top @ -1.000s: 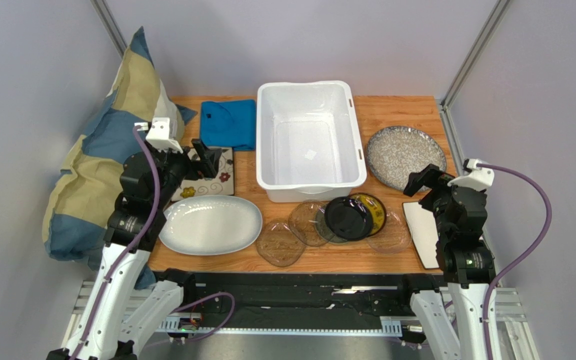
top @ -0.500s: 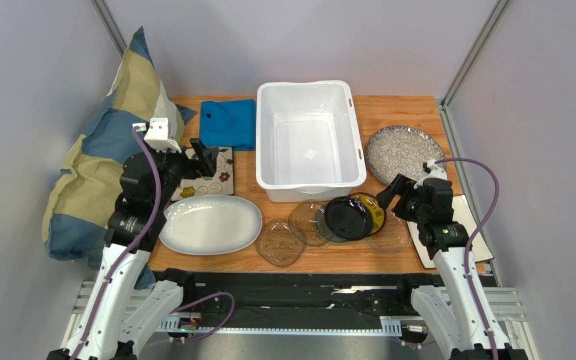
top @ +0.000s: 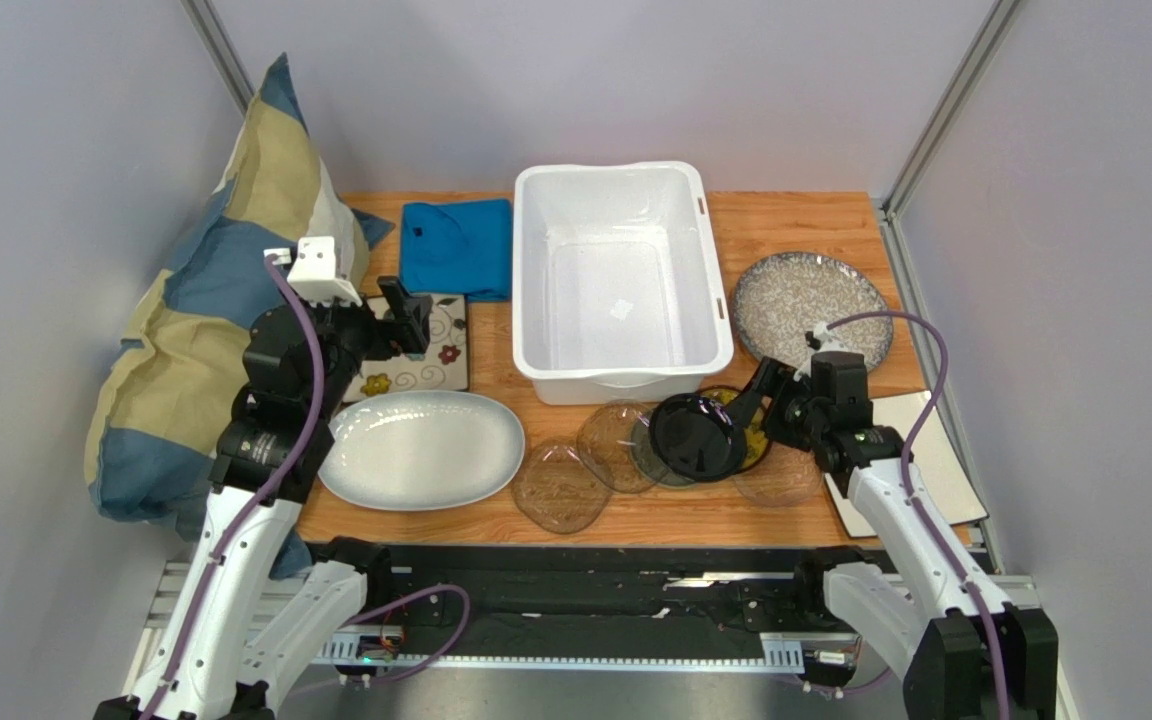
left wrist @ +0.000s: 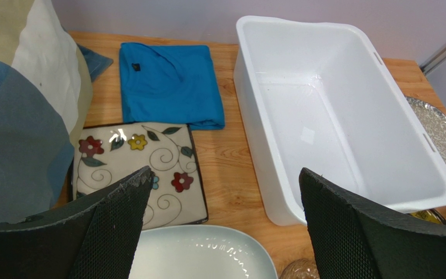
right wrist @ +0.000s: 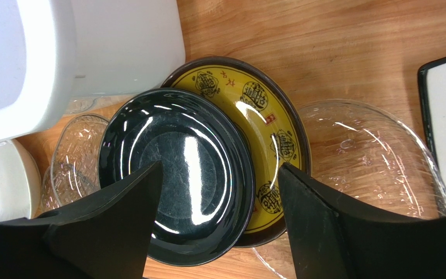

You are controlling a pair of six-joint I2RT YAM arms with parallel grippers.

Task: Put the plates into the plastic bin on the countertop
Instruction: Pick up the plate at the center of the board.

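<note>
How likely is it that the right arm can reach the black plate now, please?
Likely yes: the open right hand hovers over the black plate, which lies atop the yellow plate, unobstructed.

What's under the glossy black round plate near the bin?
A yellow round plate with dark symbols lies under the glossy black round plate, only its right crescent showing. A clear glass plate peeks out at the left edge. Whatever is beneath the middle is hidden.

Lab cell, grey panel walls (top: 612, 75), metal-framed countertop (top: 793, 225)
</note>
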